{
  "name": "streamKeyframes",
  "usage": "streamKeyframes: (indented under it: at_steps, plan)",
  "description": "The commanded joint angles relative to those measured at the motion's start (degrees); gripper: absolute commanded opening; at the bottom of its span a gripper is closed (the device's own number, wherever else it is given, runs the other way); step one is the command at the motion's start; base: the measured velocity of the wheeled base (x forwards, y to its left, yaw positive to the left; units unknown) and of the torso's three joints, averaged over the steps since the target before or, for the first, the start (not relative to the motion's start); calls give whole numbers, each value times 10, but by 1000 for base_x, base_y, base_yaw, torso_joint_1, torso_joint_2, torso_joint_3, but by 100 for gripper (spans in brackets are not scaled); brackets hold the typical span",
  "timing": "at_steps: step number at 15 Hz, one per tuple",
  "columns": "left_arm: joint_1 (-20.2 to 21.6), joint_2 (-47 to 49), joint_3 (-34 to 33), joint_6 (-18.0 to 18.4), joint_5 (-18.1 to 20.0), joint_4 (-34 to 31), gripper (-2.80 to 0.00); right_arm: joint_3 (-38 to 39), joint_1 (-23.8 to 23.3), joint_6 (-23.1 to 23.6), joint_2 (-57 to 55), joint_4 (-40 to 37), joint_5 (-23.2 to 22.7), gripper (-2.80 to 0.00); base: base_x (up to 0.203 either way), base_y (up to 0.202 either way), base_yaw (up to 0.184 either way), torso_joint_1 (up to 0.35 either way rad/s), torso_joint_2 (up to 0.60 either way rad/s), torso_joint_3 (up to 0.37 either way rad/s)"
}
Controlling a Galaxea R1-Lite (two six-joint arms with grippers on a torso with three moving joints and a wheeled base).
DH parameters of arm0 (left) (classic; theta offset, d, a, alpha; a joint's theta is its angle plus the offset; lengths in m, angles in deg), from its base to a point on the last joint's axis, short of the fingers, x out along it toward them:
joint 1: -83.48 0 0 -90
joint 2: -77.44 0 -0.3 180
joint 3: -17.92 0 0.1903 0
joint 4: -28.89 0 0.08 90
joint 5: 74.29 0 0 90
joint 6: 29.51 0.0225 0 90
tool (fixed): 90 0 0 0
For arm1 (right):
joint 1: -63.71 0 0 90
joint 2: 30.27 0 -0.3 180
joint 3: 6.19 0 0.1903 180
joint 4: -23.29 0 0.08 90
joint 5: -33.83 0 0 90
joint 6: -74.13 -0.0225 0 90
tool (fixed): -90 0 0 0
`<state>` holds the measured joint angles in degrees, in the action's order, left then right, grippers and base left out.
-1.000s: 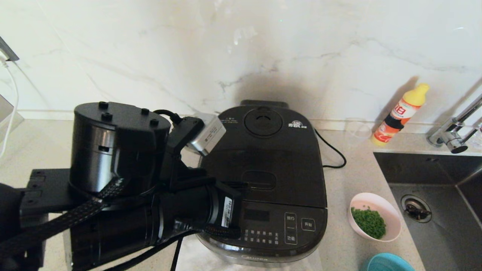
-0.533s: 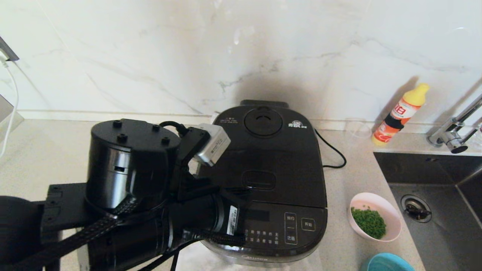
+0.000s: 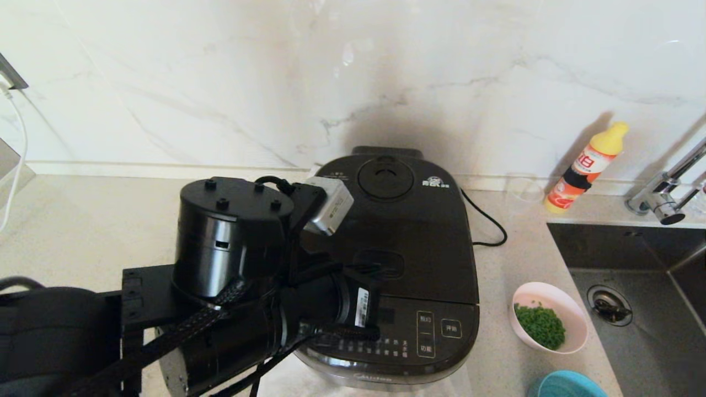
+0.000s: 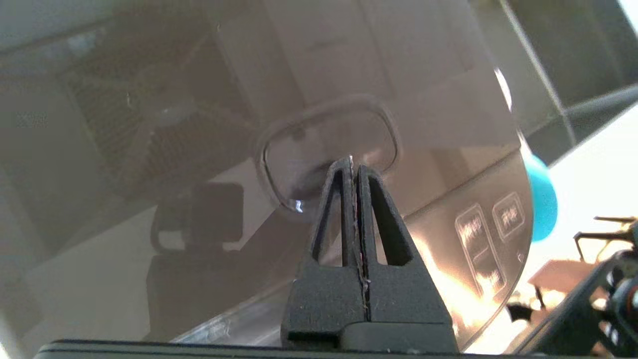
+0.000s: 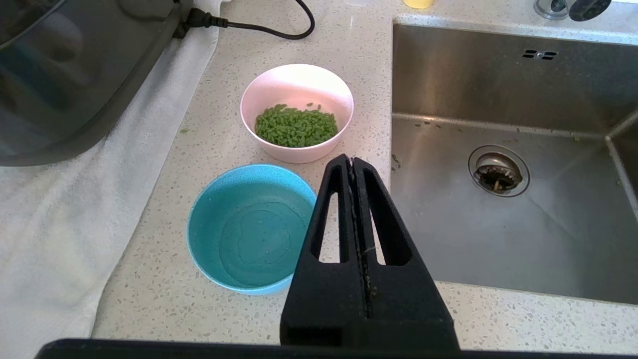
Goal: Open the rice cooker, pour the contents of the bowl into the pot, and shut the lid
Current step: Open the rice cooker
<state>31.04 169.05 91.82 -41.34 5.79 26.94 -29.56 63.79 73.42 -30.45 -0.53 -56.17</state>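
Pink bowl (image 5: 297, 112) on the speckled counter (image 5: 164, 259), between the rice cooker (image 3: 394, 264) and the sink (image 5: 503, 164), holding a low heap of small green grains (image 5: 296, 126) gathered toward one side. Blue bowl (image 5: 251, 228) just beside the pink one, nearer the robot, holding only a thin film of clear liquid. Orange bottle (image 3: 586, 167) with a yellow cap upright at the back against the marble wall, red and white label, lettering too small to read. Steel sink with a drain strainer (image 5: 497, 172), specks of debris on its floor.

"Midea" along the cooker's lower front edge; Chinese characters on the panel buttons (image 3: 426, 333), plus a small white logo near the steam vent (image 3: 385, 177), not legible.

Glossy black, rounded-square cooker standing on a white towel (image 5: 55, 214) at the middle of the counter, black cord (image 3: 488, 223) trailing off behind toward the wall. Lid (image 3: 394, 220) down and shut, pot hidden beneath it. Oval release button (image 4: 326, 154) set in the lid's front half, mirror-like surface reflecting the room.

Left end effector (image 4: 351, 162) pressed together, tips right at the oval release button, contact impossible to confirm. Right end effector (image 5: 351, 160) likewise pressed together with nothing pinched, hanging above the counter edge by the two bowls.
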Motion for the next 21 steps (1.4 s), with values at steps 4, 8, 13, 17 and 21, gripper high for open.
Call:
streamKeyframes:
  at_steps: [4,8,13,17,21]
  plan:
    - [12,11,7,-1,-4,5,-280,0,0,0,0,0,0,-280,0,0,0,0,0,0]
    - [42,14,22,0,-3,5,-280,0,0,0,0,0,0,-280,0,0,0,0,0,0]
    - [45,15,16,-7,3,5,-280,0,0,0,0,0,0,-280,0,0,0,0,0,0]
    - [36,-19,10,-7,0,-4,-280,0,0,0,0,0,0,-280,0,0,0,0,0,0]
    - [27,-33,-11,-7,0,-6,-280,0,1,0,0,0,0,-280,0,0,0,0,0,0]
